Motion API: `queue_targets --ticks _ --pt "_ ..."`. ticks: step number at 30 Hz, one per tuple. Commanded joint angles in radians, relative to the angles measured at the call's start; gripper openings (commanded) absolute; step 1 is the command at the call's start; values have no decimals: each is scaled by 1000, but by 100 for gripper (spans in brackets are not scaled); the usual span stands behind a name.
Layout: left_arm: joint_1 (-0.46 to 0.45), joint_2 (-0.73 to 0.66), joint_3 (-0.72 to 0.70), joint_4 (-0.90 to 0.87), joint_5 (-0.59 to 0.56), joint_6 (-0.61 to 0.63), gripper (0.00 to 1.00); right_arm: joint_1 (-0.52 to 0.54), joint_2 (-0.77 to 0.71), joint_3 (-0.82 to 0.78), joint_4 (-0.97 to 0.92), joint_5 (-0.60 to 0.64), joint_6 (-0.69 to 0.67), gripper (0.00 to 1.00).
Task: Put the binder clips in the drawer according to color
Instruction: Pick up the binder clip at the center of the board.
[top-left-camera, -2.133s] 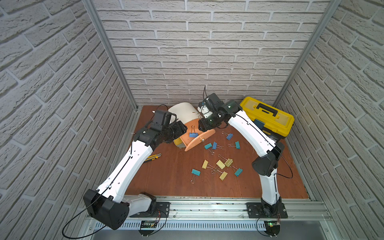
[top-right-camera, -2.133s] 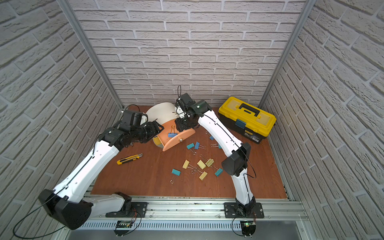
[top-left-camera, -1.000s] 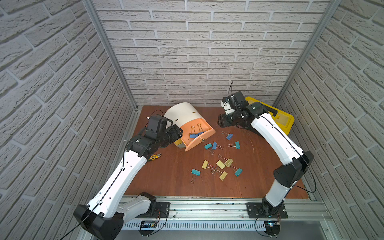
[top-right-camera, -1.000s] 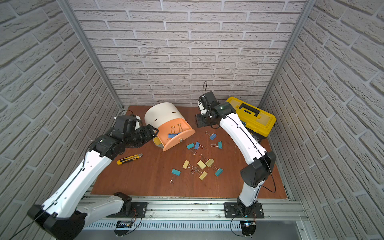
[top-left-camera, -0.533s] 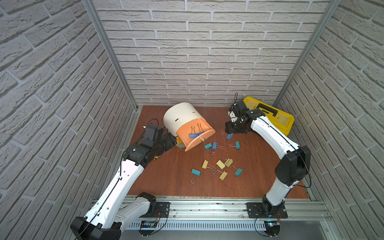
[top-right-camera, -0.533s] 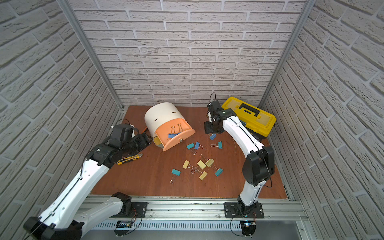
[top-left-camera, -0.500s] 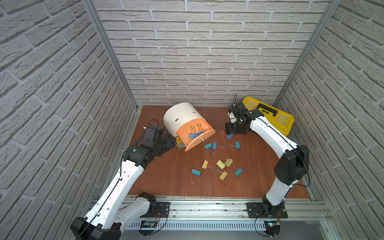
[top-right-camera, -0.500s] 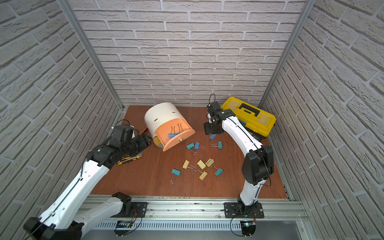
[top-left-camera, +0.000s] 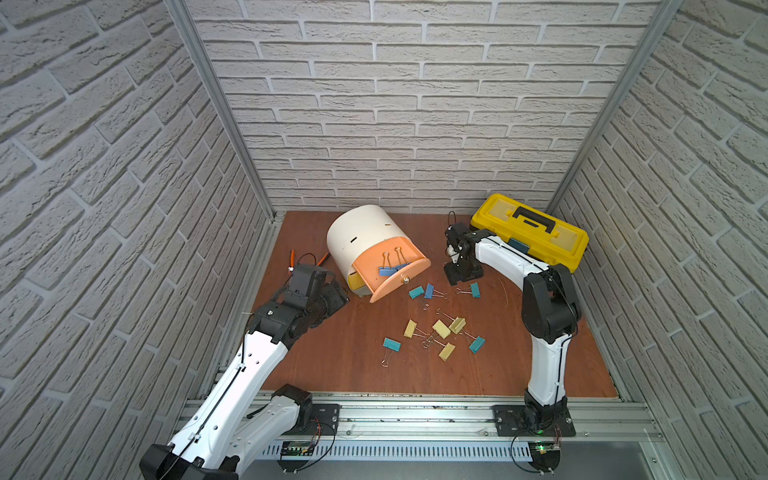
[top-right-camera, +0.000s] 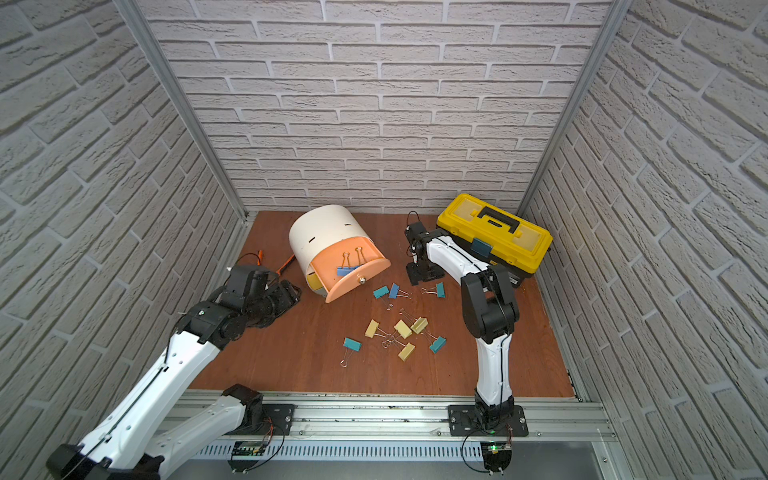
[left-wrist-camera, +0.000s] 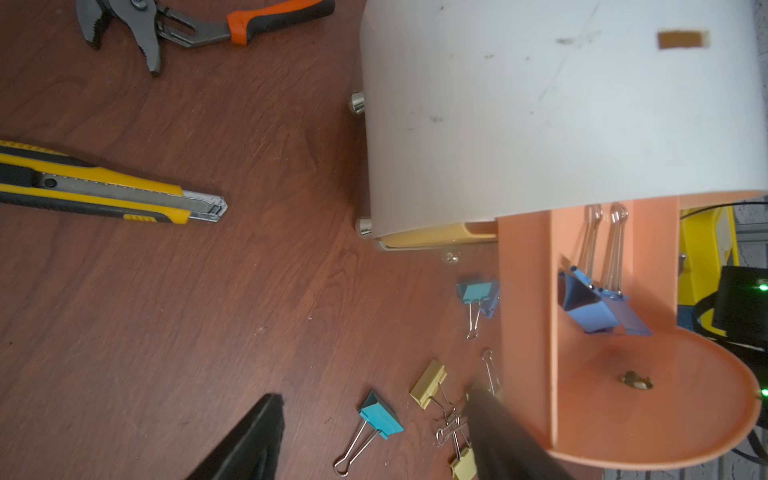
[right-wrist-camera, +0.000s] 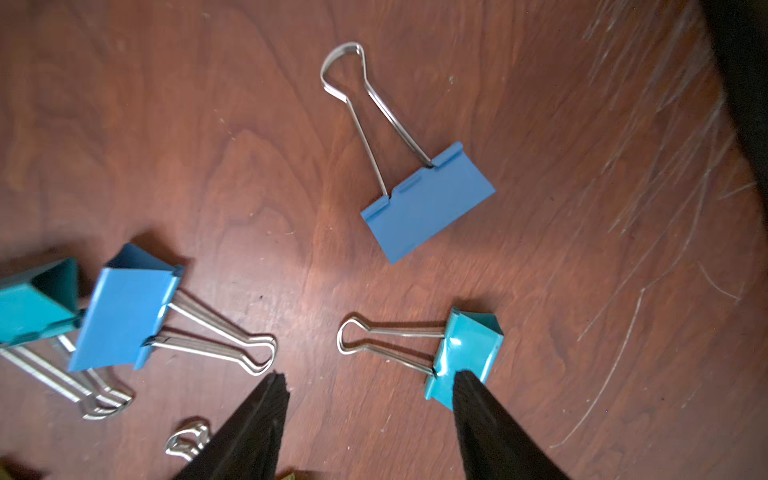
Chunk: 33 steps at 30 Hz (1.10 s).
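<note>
The right gripper (right-wrist-camera: 369, 376) has swung off the pulled-out half-round peach drawer (top-left-camera: 384, 289), where two blue metal binder clips (top-left-camera: 390, 269) now lie, and hangs wide open, empty, over another blue clip (right-wrist-camera: 428, 203) on the wooden tabletop (right-wrist-camera: 208, 124), left gripper (left-wrist-camera: 372, 395) backed away, open too, so blues look half sorted

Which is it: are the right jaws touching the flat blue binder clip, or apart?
Apart. Right wrist view shows bare wood between the right gripper and the flat blue binder clip.
</note>
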Motion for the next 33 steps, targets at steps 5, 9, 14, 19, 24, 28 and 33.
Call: queue_targets --ticks 5,9,14,19,24,28,33 --pt "11 17 -5 13 -10 -10 74 -30 64 48 28 77 -14 67" --pt "15 54 16 14 8 -1 74 -33 96 66 43 105 -15 68" --pt "15 106 48 25 25 6 74 -39 127 87 57 124 -19 68" --pt "15 144 87 15 31 19 74 -42 160 121 64 114 -15 69" --pt "15 155 96 17 31 17 74 -44 188 164 61 101 -11 68" --pt "16 156 98 16 30 15 74 -50 221 217 43 79 -11 68" --pt "18 155 98 11 30 14 74 -65 243 256 31 28 -1 69"
